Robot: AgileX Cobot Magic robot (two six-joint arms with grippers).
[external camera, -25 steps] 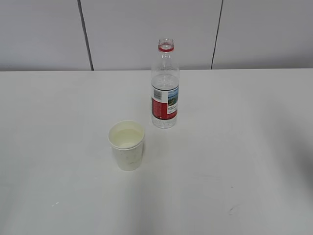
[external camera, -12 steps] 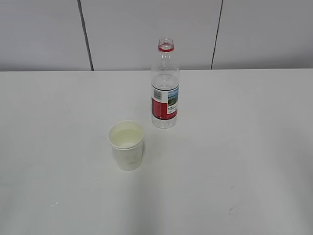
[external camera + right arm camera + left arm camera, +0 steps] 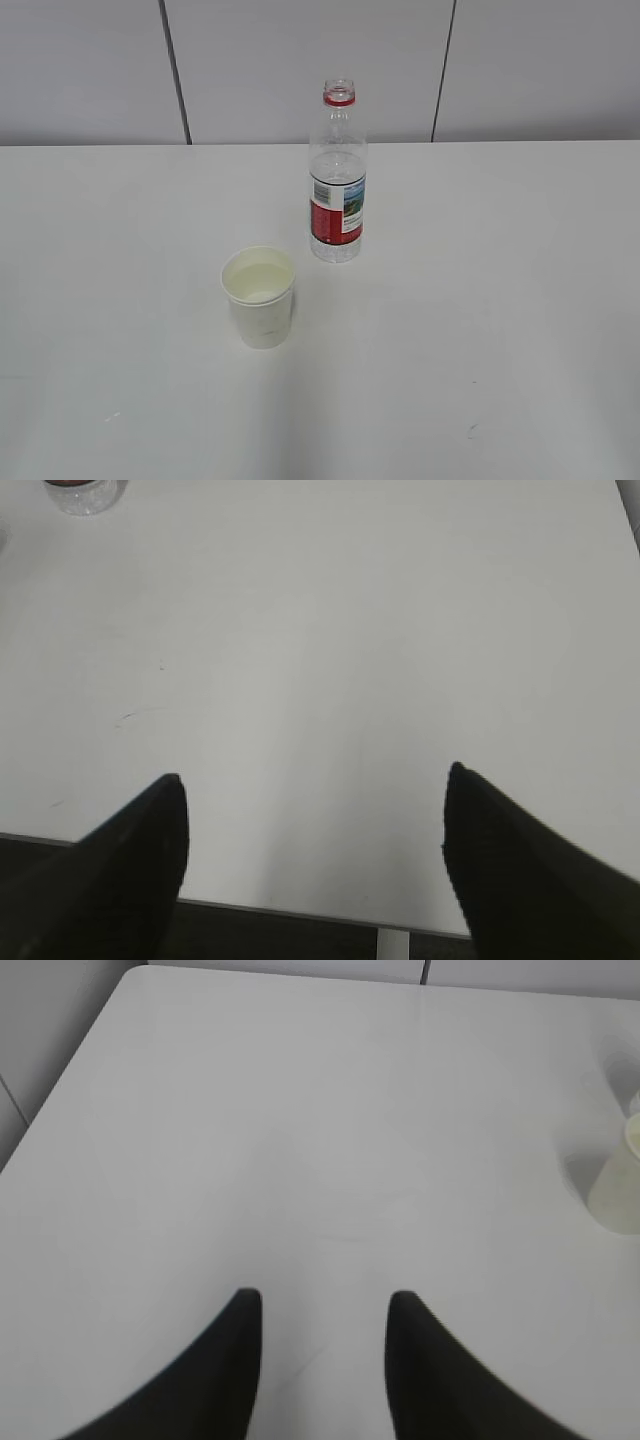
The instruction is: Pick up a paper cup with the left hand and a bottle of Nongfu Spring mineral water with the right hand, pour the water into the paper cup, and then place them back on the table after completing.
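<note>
1. On the white bench [image 3: 520, 300], in the exterior view, the paper cup [image 3: 260, 297] stands upright towards the front and left of centre. The water [image 3: 262, 283] shows as a pale level inside it. The bottle [image 3: 338, 175] stands upright behind and to the right of the cup, near it but not touching. It has no cap on its red-ringed neck, and it is partly filled. Neither arm shows in this view.

2. In the left wrist view, the left end effector [image 3: 323, 1305] hangs over bare bench with its two dark fingers partly apart and nothing between them. The cup [image 3: 620, 1185] sits at the far right edge of this view, well away from the fingers.

3. In the right wrist view, the right end effector [image 3: 315, 785] hovers near the front edge of the bench. Its fingers are spread wide and hold nothing. Only the base of the bottle [image 3: 85, 495] peeks in at the top left corner, well apart from it.

4. Judging by this layout, pouring is done and both things are set back, so the step in hand is retreating. To do it well, keep each arm moving away from the cup and the uncapped bottle. Keep the fingers apart and avoid any sweep across the middle, since a knock could tip either one.
</note>
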